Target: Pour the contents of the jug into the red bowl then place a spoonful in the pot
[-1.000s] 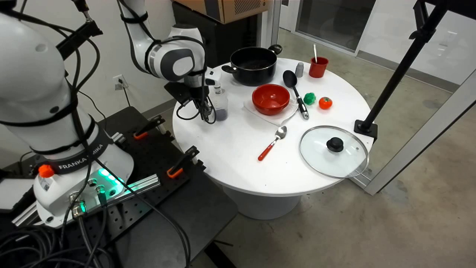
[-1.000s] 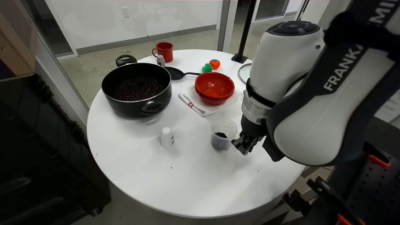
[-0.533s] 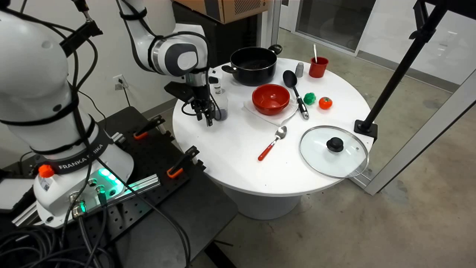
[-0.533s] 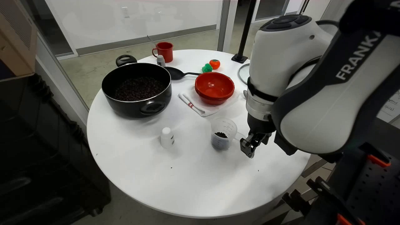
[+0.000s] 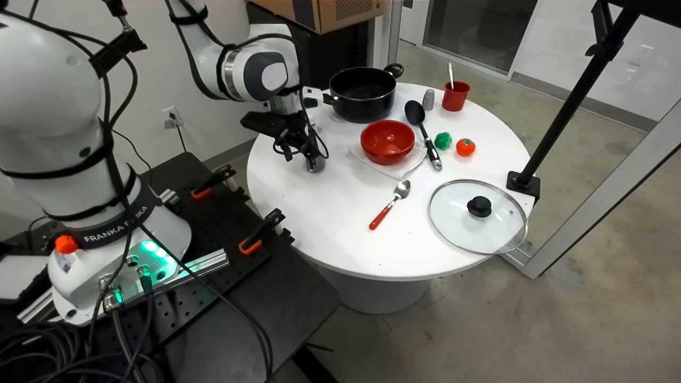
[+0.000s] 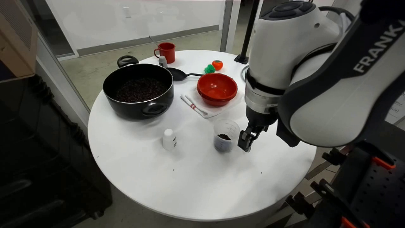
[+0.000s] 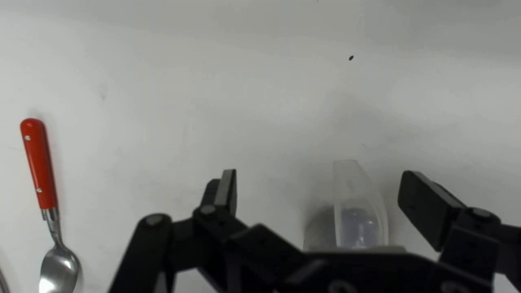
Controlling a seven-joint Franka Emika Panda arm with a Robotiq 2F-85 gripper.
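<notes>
The translucent jug [image 6: 225,144] stands upright on the white table with dark contents low inside. In the wrist view its handle [image 7: 346,183] lies between the fingers of my open gripper [image 7: 319,191], touching neither. My gripper covers most of the jug in an exterior view. The glossy red bowl [image 6: 217,88], seemingly stacked on another, sits on a cloth beyond the jug. Dark beans cover the bottom of the black pot [image 6: 126,109]. A metal spoon [image 5: 393,201] with a red handle lies in front of the bowl; a black serving spoon [image 5: 420,125] rests behind it.
A white shaker [image 6: 169,140] stands between jug and pot. The glass lid [image 5: 457,229] lies by the table edge near a black pole [image 5: 564,106]. Toward the back are a red mug [image 6: 167,52], a tomato [image 6: 217,65], a green piece [image 6: 209,69] and a grey shaker [image 5: 429,100].
The jaws have gone from shut to open. My gripper first drew back from the jug, then came nearer to its handle. The jug and other things have stayed in place.
</notes>
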